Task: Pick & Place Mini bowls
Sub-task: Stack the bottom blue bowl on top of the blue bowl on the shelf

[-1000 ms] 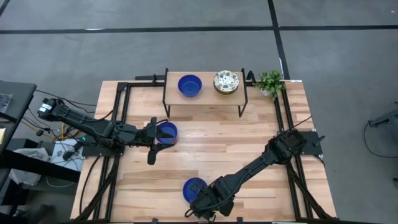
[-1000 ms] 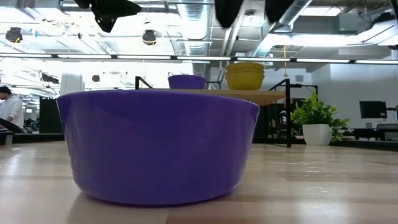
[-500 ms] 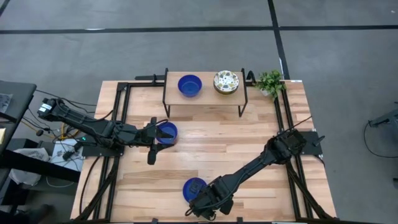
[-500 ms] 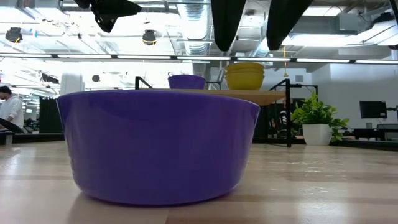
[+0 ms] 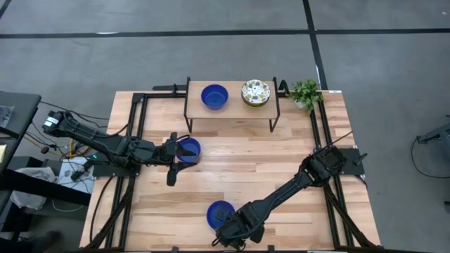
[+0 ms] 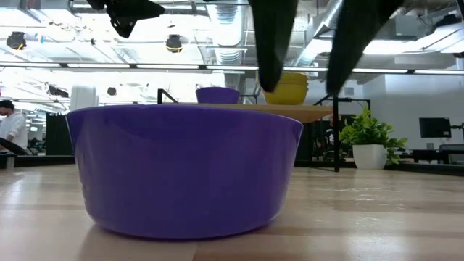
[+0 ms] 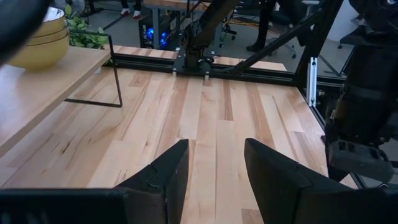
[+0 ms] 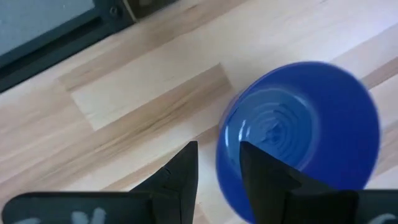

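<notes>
Bowls on the raised shelf (image 5: 232, 112): a blue bowl (image 5: 214, 96) and a stack of speckled bowls (image 5: 256, 93). Two more blue ones wait on the table. Right gripper (image 8: 216, 168), fingers spread, straddles the near bowl's (image 8: 298, 137) rim; left gripper (image 7: 214, 174), also spread, hangs over the other blue bowl (image 5: 188, 150).

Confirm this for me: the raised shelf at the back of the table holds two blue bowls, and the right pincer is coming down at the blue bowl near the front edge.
Not quite. The raised shelf holds one blue bowl and one stack of speckled floral bowls, as the high view shows. The rest holds: the right pincer, open, is at the blue bowl near the front edge.
</notes>
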`<state>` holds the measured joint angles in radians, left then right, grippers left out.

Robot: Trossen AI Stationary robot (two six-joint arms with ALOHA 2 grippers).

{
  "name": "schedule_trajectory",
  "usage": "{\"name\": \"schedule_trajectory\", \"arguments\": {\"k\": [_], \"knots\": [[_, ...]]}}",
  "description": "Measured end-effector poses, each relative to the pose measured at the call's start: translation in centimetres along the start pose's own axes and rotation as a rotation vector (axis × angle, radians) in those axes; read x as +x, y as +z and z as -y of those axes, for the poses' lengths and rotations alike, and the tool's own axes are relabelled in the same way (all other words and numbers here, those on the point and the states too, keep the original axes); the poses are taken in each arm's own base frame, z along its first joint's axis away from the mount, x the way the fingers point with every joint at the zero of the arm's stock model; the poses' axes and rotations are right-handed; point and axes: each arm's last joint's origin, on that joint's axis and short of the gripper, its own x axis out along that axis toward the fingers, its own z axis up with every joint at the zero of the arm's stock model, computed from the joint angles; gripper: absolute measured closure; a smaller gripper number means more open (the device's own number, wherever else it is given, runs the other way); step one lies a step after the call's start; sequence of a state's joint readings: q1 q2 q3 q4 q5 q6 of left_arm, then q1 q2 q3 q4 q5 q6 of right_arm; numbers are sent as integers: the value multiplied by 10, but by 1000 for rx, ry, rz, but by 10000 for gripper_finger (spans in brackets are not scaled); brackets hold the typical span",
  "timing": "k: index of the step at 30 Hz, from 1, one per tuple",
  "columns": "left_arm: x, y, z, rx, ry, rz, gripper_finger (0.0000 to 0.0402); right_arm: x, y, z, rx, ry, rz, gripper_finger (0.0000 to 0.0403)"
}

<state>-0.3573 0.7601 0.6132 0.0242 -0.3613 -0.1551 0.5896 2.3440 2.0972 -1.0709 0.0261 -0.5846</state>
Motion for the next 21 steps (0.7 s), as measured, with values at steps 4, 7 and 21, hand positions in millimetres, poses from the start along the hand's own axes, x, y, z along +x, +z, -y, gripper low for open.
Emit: {"name": "schedule_trajectory", "arguments": {"k": [4,7,21], "knots": [[0,0,0,0,0,0,247,9,-2,0,3,-6,10,294],[0,0,0,0,0,0,247,17,-5,-3,-2,5,-4,294],[0,0,0,0,0,1,247,24,-6,-6,-13,-16,-25,336]]}}
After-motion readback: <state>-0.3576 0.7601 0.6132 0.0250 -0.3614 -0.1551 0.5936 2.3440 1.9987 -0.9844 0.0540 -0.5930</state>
